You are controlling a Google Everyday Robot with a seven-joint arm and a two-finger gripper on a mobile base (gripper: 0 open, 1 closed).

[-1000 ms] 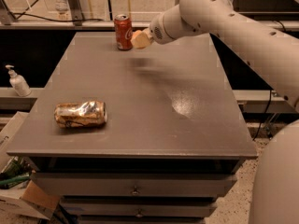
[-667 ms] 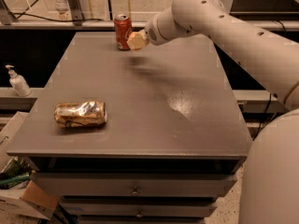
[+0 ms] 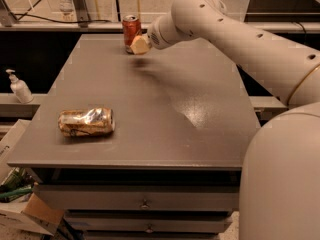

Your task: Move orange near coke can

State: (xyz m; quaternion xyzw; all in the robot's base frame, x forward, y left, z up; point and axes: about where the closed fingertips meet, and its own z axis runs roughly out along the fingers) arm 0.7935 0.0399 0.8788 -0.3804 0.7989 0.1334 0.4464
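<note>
The gripper (image 3: 140, 45) hangs just right of the coke can (image 3: 131, 28).

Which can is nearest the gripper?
The upright red soda can at the far edge of the grey table, right beside the gripper. The crushed brownish-silver can lies far off, front-left.

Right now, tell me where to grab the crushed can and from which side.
Grip the crushed can across its middle, coming straight down from above and closing front to back: it lies on its side, long axis left to right. The tool is far back, beside the coke can.
</note>
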